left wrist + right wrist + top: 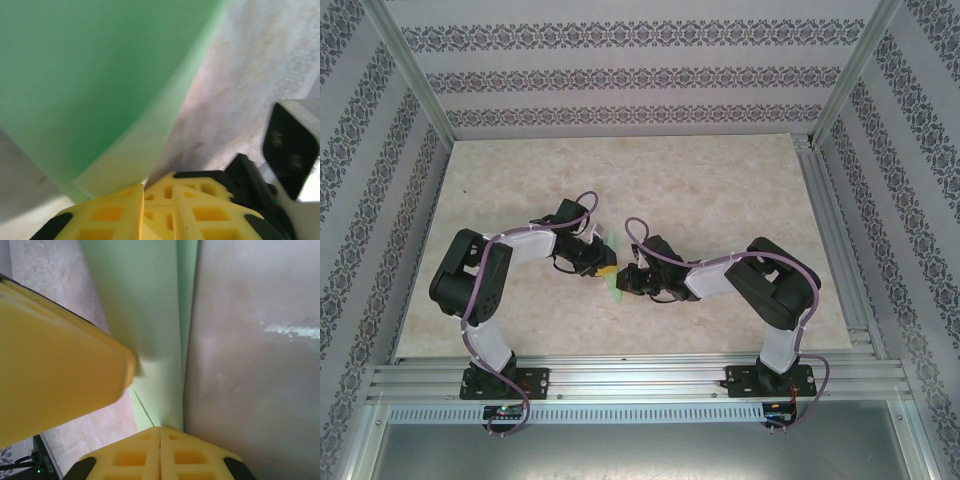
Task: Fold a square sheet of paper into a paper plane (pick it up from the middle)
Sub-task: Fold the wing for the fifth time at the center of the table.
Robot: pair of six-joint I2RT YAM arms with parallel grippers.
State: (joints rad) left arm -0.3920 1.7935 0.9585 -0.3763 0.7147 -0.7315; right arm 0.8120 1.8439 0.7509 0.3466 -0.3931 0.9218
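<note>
Right claw (160, 432) pinches and left claw (145, 189) closes toward the green paper (613, 255) over the beige marbled table (720, 190), between patterned walls (620, 80).

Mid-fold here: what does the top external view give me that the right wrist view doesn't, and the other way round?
Top external: both arms reaching inward over the table, with the left gripper and the right gripper meeting tip to tip. Right wrist: a close-up of its own fingers pinched shut on the edge of the green paper sheet, with a crease running up from them. Both: the sheet, and the left gripper's yellow finger against it.
</note>
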